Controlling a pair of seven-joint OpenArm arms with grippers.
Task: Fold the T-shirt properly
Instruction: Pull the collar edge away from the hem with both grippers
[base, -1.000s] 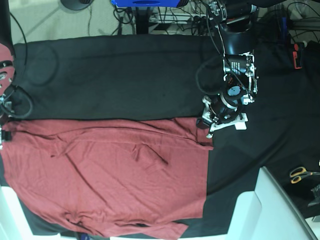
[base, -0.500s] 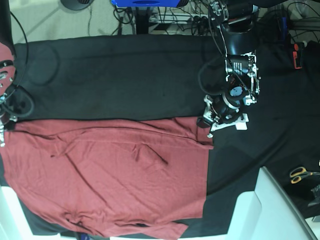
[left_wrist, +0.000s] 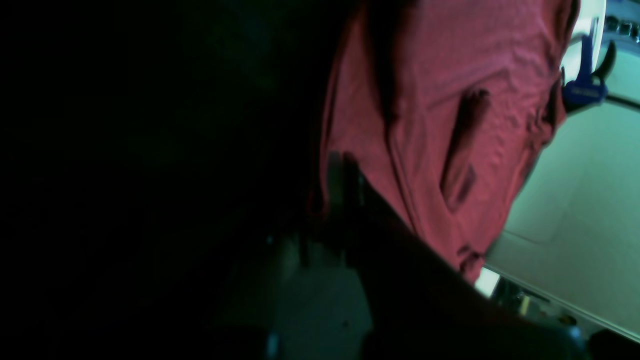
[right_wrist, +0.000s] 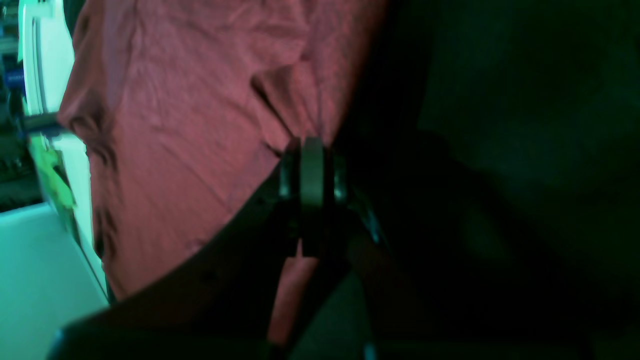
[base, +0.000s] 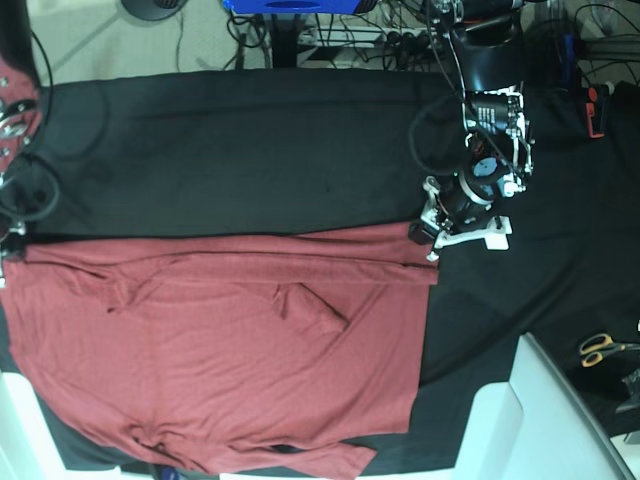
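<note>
Both grippers pinch the shirt (base: 220, 360): left gripper (base: 428, 250) at its three-o'clock corner, right gripper (right_wrist: 311, 150) at nine o'clock.

T-shirt (base: 230, 360) edge now stretched taut

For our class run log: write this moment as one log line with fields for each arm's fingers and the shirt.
left fingers: shut on T-shirt top corner | right fingers: shut on T-shirt edge | T-shirt: lying on black table cloth, partly folded
</note>
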